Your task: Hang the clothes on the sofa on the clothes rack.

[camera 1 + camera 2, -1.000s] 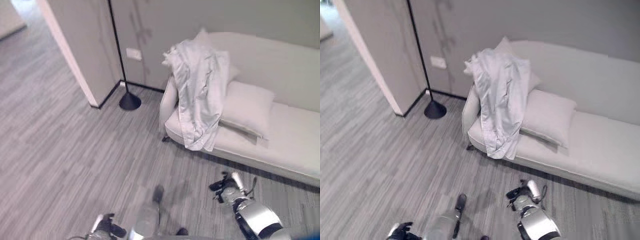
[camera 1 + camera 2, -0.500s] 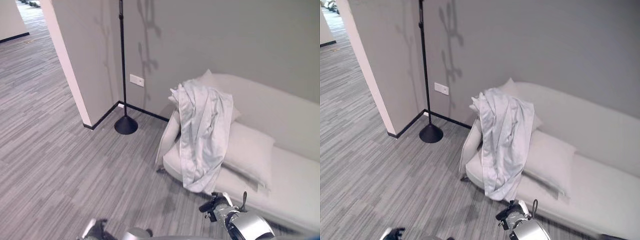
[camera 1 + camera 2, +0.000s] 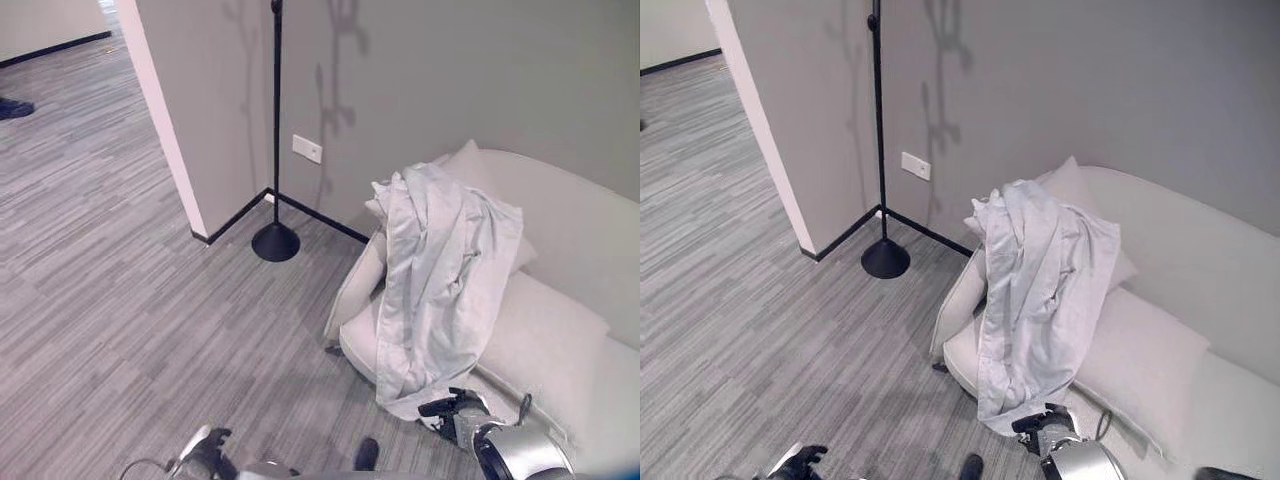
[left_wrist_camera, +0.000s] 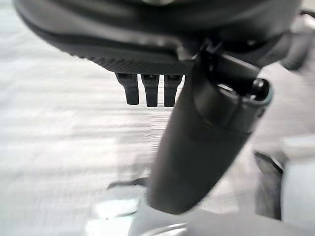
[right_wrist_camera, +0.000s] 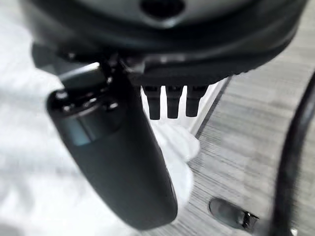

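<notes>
Garment (image 3: 440,275): pale, soft, creased cloth draped over the arm of the sofa (image 3: 580,330), hem just beyond the right hand (image 3: 452,410). Right hand empty, fingers straight; left hand (image 3: 205,452) low, likewise relaxed. Approach step; next, pinch a fold, then carry it to the thin black rack (image 3: 276,130), well beyond.

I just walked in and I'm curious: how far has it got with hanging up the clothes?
Nothing is hung yet. The pale garment lies draped over the sofa arm and cushions. The right hand, fingers straight, is close to its lower hem without gripping it; the left hand hangs low over the floor. Grasping, carrying and hanging on the black clothes rack all remain.
</notes>
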Robot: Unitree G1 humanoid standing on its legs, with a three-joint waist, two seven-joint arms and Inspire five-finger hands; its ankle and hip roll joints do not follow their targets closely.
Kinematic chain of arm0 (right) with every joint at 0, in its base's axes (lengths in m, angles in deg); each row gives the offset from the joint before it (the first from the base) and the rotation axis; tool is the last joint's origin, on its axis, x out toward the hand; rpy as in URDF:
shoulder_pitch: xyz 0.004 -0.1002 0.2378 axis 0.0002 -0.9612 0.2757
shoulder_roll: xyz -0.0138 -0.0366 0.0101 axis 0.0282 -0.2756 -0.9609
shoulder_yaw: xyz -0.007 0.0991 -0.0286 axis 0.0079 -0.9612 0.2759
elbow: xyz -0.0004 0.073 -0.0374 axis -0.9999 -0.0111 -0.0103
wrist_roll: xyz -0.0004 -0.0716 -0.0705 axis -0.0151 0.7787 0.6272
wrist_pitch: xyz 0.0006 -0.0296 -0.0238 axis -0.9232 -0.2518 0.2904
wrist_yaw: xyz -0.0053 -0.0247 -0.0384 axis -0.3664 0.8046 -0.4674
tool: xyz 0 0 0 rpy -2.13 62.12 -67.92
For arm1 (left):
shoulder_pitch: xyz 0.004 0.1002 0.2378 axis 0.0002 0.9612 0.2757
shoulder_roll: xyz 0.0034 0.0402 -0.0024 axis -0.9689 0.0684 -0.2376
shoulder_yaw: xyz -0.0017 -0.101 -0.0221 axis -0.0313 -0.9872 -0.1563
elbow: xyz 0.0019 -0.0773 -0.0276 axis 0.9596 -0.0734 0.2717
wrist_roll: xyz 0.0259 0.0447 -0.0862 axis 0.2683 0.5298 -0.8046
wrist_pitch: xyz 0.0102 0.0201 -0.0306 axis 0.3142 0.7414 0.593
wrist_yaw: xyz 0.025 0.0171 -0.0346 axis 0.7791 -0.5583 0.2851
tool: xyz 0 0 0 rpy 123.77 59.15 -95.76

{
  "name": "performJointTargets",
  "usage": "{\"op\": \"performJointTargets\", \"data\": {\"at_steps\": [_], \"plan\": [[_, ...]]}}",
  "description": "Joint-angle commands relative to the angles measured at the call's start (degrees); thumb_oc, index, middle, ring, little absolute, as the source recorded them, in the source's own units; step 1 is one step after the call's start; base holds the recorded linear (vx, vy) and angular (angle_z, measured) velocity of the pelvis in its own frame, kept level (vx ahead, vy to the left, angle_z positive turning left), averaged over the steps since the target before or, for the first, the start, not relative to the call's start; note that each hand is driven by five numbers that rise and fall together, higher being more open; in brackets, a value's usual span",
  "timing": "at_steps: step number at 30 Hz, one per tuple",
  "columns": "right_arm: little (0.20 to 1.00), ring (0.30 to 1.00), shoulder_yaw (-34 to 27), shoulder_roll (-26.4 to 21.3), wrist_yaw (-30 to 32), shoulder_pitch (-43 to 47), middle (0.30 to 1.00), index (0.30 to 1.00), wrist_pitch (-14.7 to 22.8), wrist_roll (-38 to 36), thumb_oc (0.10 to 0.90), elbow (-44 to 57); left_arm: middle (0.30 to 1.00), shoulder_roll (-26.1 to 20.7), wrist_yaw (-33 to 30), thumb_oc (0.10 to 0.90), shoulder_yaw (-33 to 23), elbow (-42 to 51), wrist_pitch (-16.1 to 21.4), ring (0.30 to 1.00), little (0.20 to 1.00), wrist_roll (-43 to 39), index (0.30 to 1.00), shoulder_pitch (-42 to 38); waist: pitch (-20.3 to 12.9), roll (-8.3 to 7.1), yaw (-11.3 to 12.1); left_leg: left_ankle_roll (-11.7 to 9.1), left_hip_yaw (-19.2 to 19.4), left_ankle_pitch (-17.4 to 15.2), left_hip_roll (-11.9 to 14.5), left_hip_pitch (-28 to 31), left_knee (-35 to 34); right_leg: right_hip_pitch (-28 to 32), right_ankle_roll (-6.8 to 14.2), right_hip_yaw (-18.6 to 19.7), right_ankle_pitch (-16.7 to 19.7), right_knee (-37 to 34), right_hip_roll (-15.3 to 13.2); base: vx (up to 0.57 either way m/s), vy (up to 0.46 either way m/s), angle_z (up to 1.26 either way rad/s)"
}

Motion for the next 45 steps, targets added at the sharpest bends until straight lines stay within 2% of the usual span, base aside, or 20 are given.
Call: {"op": "performJointTargets", "data": {"at_steps": [1, 10, 11, 12, 20, 23, 24, 26, 27, 29, 33, 35, 36, 37, 39, 40, 41, 42, 44, 45], "plan": [[0.9, 0.9, -1.2, -6.4, 2.1, 4.0, 0.9, 0.9, 3.3, -6.1, 0.8, -1.5, 0.9, 1.7, -0.4, 0.8, 0.3, -3.2, 0.5, 0.9, 0.9, -1.2, 0.9, -2.2, 0.8, 1.73, 2.5, -3.5, -1.1, 2.0, 5.2, -6.0, -2.3, 1.9, 5.2, -1.4, -1.7, 0.4, -0.9, 0.04, -0.067, 0.35], [0.9, 0.9, -4.8, -7.6, 6.8, 4.1, 0.9, 0.9, 6.2, -13.7, 0.8, -1.9, 0.9, 3.3, -1.9, 0.8, 4.0, -1.2, 1.4, 0.9, 0.9, -2.3, 0.9, -3.4, 2.0, 5.1, 2.2, -6.2, -4.5, 5.2, 7.0, -14.4, -2.3, -2.8, 4.5, -5.2, -4.0, 0.4, 0.3, -0.01, -0.057, 0.28], [0.9, 0.9, -4.5, -8.0, 8.3, 5.0, 0.9, 0.9, 7.1, -14.4, 0.8, -2.0, 0.9, 3.7, -2.5, 0.8, 5.5, 0.2, 2.1, 0.9, 0.9, -3.5, 0.9, -4.0, 2.8, 6.2, 2.4, -6.8, -4.6, 5.4, 7.4, -16.0, -2.3, -3.9, 4.2, -5.7, -4.4, 0.4, 0.8, -0.03, -0.017, 0.14], [0.9, 0.9, -4.6, -8.0, 8.3, 5.1, 0.9, 0.9, 7.1, -14.4, 0.8, -2.0, 0.9, 3.7, -2.5, 0.8, 5.5, 0.2, 2.1, 0.9, 0.9, -3.5, 0.9, -4.1, 2.8, 6.12, 2.3, -6.7, -4.8, 5.9, 7.1, -16.4, -2.3, -4.2, 4.3, -5.9, -4.1, 0.4, 0.5, -0.06, -0.023, 0.17], [0.9, 0.9, -2.1, -6.6, 8.7, 7.8, 0.9, 0.9, 6.4, -17.9, 0.8, -3.7, 0.9, 5.8, -2.3, 0.8, 13.7, 3.8, 2.7, 0.9, 0.9, -3.5, 0.9, -7.8, 5.2, 9.27, 2.4, -7.9, -5.6, 7.1, 7.2, -22.4, -2.3, -8.1, 3.9, -7.7, -4.6, 0.4, 1.0, -0.01, -0.009, 0.13], [0.9, 0.9, -2.4, -7.8, 9.5, 9.0, 0.9, 0.9, 6.7, -19.2, 0.8, -4.0, 0.9, 5.9, -2.7, 0.8, 16.0, 5.5, 3.2, 0.9, 0.9, -3.5, 0.9, -8.7, 6.3, 10.43, 2.7, -8.2, -5.9, 7.8, 6.8, -24.3, -2.3, -9.4, 4.0, -8.3, -4.6, 0.4, 0.8, -0.02, 0.004, 0.11], [0.9, 0.9, -2.7, -9.9, 10.3, 10.3, 0.9, 0.9, 6.8, -20.6, 0.8, -4.6, 0.9, 5.6, -2.8, 0.8, 18.3, 7.5, 3.3, 0.9, 0.9, -2.6, 0.9, -9.1, 7.3, 11.6, 3.4, -8.5, -6.0, 8.3, 6.3, -25.9, -2.3, -10.2, 4.1, -9.2, -4.7, 0.4, 0.4, -0.02, -0.003, 0.19], [0.9, 0.9, -2.8, -10.7, 10.2, 10.8, 0.9, 0.9, 6.9, -21.2, 0.8, -4.7, 0.9, 5.5, -2.8, 0.8, 19.3, 8.5, 3.4, 0.9, 0.9, -2.1, 0.9, -9.1, 7.6, 12.07, 3.7, -8.6, -6.0, 8.5, 6.3, -26.5, -2.3, -10.6, 4.1, -9.7, -4.9, 0.4, 0.3, 0.0, -0.017, 0.25], [0.9, 0.9, -3.2, -12.8, 10.1, 11.9, 0.9, 0.9, 7.2, -23.1, 0.8, -4.4, 0.9, 5.0, -2.9, 0.8, 21.4, 10.4, 3.7, 0.9, 0.9, -1.0, 0.9, -9.2, 8.6, 13.08, 4.4, -8.9, -6.0, 8.8, 6.1, -28.1, -2.3, -11.3, 4.2, -10.7, -5.1, 0.4, 0.1, 0.0, -0.031, 0.26], [0.9, 0.9, -2.8, -14.1, 10.1, 13.2, 0.9, 0.9, 7.3, -23.7, 0.8, -3.9, 0.9, 4.7, -2.6, 0.8, 22.2, 12.2, 3.6, 0.9, 0.9, -1.1, 0.9, -9.2, 9.1, 13.89, 4.9, -9.2, -6.0, 9.2, 5.7, -29.2, -2.3, -12.0, 4.2, -11.5, -5.2, 0.4, -0.1, 0.01, -0.021, 0.28], [0.9, 0.9, 0.6, -13.7, 9.2, 16.2, 0.9, 0.9, 7.1, -22.1, 0.8, -3.5, 0.9, 4.2, -2.5, 0.8, 21.9, 12.8, 4.0, 0.9, 0.9, -2.0, 0.9, -9.0, 9.6, 14.62, 5.9, -9.5, -5.8, 9.2, 5.7, -30.0, -2.3, -12.6, 3.9, -12.0, -5.5, 0.4, 0.2, 0.05, -0.046, 0.19], [0.9, 0.9, 1.8, -13.6, 8.9, 18.2, 0.9, 0.9, 7.2, -21.5, 0.8, -2.9, 0.9, 3.9, -2.5, 0.8, 22.1, 13.3, 4.2, 0.9, 0.9, -2.1, 0.9, -9.1, 9.2, 14.76, 6.0, -9.7, -5.6, 7.9, 6.3, -29.9, -2.3, -12.4, 4.0, -11.4, -7.1, 0.4, 1.0, 0.06, -0.05, 0.01], [0.9, 0.9, 1.8, -13.6, 8.9, 19.3, 0.9, 0.9, 7.4, -21.9, 0.8, -2.8, 0.9, 3.7, -2.4, 0.8, 22.6, 13.8, 4.2, 0.9, 0.9, -1.8, 0.9, -9.2, 9.6, 14.86, 6.2, -9.8, -5.9, 9.5, 5.6, -30.7, -2.3, -13.2, 3.8, -12.3, -5.4, 0.4, 0.4, 0.0, 0.0, 0.0], [0.9, 0.9, 1.9, -13.6, 8.8, 19.3, 0.9, 0.9, 7.4, -21.9, 0.8, -2.8, 0.9, 3.8, -2.4, 0.8, 22.5, 13.8, 4.2, 0.9, 0.9, -1.8, 0.9, -9.2, 9.2, 14.8, 6.0, -9.8, -5.6, 8.0, 6.3, -30.2, -2.3, -12.7, 4.0, -11.6, -7.0, 0.4, 1.0, 0.02, -0.037, 0.01], [0.9, 0.9, 2.5, -12.8, 9.2, 22.6, 0.9, 0.9, 9.0, -23.4, 0.8, -0.6, 0.9, 3.3, -2.2, 0.8, 23.8, 15.2, 4.5, 0.9, 0.9, -1.0, 0.9, -9.5, 9.4, 15.0, 6.4, -10.2, -5.7, 9.5, 5.8, -31.4, -2.3, -13.6, 3.7, -12.6, -5.8, 0.4, 0.6, 0.03, -0.042, 0.0], [0.9, 0.9, 2.6, -12.7, 9.2, 22.7, 0.9, 0.9, 9.0, -23.4, 0.8, -0.6, 0.9, 3.3, -2.2, 0.8, 23.7, 15.2, 4.4, 0.9, 0.9, -1.0, 0.9, -9.6, 9.0, 14.93, 6.2, -10.2, -5.5, 8.1, 6.3, -31.1, -2.3, -13.2, 3.9, -12.0, -7.3, 0.4, 1.2, -0.06, 0.029, 0.01], [0.9, 0.9, 3.9, -11.7, 9.4, 25.3, 0.9, 0.9, 9.5, -23.4, 0.8, 0.4, 0.9, 2.9, -2.3, 0.8, 24.5, 16.6, 4.6, 0.9, 0.9, -0.3, 0.9, -10.1, 9.4, 14.95, 6.5, -10.4, -5.7, 9.5, 5.7, -31.8, -2.3, -13.8, 3.6, -13.0, -5.9, 0.4, 0.7, 0.09, -0.084, 0.01], [0.9, 0.9, 3.9, -11.6, 9.5, 25.4, 0.9, 0.9, 9.5, -23.4, 0.8, 0.4, 0.9, 2.9, -2.3, 0.8, 24.3, 16.6, 4.5, 0.9, 0.9, -0.3, 0.9, -10.1, 9.0, 14.87, 6.3, -10.4, -5.4, 8.2, 6.3, -31.4, -2.3, -13.3, 3.8, -12.3, -7.4, 0.4, 1.2, -0.07, 0.033, 0.03], [0.9, 0.9, 5.9, -9.4, 9.4, 29.2, 0.9, 0.9, 10.1, -23.7, 0.8, 2.1, 0.9, 2.0, -2.2, 0.8, 25.0, 19.1, 4.9, 0.9, 0.9, 0.0, 0.9, -10.5, 9.3, 14.7, 6.9, -10.7, -5.8, 9.6, 5.9, -32.3, -2.3, -14.0, 3.7, -13.2, -6.0, 0.4, 1.0, 0.01, -0.034, 0.04], [0.9, 0.9, 6.0, -9.3, 9.4, 29.4, 0.9, 0.9, 10.1, -23.7, 0.8, 2.1, 0.9, 1.9, -2.1, 0.8, 24.9, 19.2, 4.8, 0.9, 0.9, -0.1, 0.9, -10.6, 8.9, 14.59, 6.6, -10.7, -5.5, 8.3, 6.5, -32.0, -2.3, -13.6, 3.8, -12.5, -7.5, 0.4, 1.5, 0.0, -0.038, 0.03]]}}
